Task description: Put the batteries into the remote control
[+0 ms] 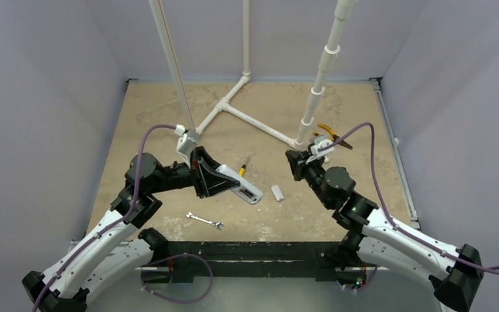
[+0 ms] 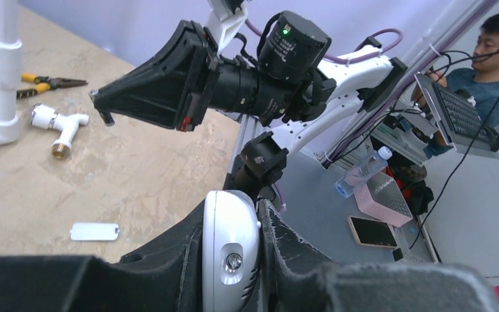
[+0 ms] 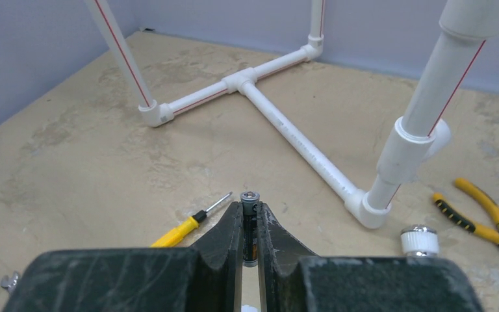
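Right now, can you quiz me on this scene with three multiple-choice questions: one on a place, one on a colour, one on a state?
1. Where is the remote?
A) in the left gripper
B) in a drawer
C) on a shelf

2. What colour is the screwdriver handle?
A) red
B) yellow
C) blue

3. The right gripper is:
A) open and empty
B) shut on a spoon
C) shut on a battery

Answers:
1 A, its fingers clamp the remote's sides.
2 B, the handle shows yellow next to the metal shaft.
3 C, a battery sits pinched between its fingers.
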